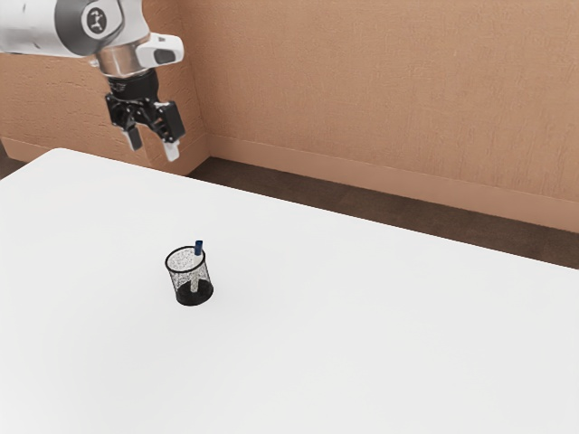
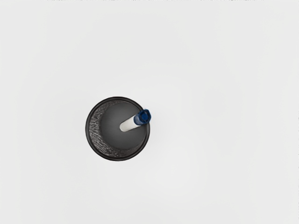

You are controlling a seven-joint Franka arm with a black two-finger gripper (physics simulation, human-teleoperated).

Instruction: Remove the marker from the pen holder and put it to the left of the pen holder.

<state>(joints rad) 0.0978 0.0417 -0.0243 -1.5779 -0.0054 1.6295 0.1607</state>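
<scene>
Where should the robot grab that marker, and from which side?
Probably by its blue cap, from above, with the open fingers lowered either side of it: the marker leans in the pen holder, and its capped end pokes up past the rim.

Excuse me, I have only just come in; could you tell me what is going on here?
A robot arm is at a job of taking a marker out of a mesh pen holder. Right now its gripper hangs open and empty above the white table, touching neither thing. The marker leans inside the holder, blue cap sticking up past the rim.
</scene>
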